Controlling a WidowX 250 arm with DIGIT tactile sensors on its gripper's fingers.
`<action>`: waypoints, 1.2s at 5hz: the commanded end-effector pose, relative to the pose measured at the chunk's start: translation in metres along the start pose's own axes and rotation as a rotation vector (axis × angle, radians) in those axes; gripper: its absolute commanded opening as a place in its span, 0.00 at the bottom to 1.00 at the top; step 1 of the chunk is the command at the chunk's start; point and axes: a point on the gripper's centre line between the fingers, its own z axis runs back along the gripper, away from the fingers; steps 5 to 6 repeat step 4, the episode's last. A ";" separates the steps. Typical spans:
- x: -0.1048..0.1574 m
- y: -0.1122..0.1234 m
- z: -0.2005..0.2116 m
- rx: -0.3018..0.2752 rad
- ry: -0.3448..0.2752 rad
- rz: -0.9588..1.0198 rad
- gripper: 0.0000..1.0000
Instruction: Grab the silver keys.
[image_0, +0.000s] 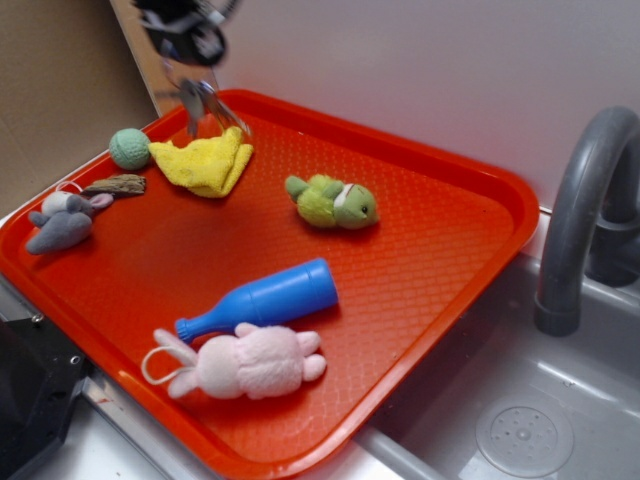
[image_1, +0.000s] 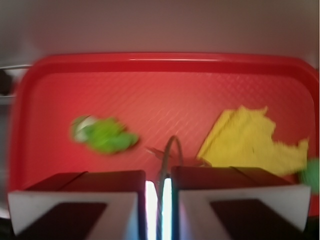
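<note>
Holding the silver keys (image_0: 207, 105) in closed jaws, the gripper (image_0: 193, 95) hangs at upper left of frame, above the red tray (image_0: 460, 250) near the yellow cloth (image_0: 208, 163). Grab step looks done; next needs just a firm pinch w/o slip.

White wall (image_0: 420, 70), grey sink (image_0: 520, 420), perhaps cardboard (image_0: 50, 90)
</note>
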 end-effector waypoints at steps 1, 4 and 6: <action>-0.036 -0.003 0.118 -0.010 -0.111 -0.010 0.00; -0.037 -0.003 0.110 0.055 -0.072 -0.044 0.00; -0.037 -0.003 0.110 0.055 -0.072 -0.044 0.00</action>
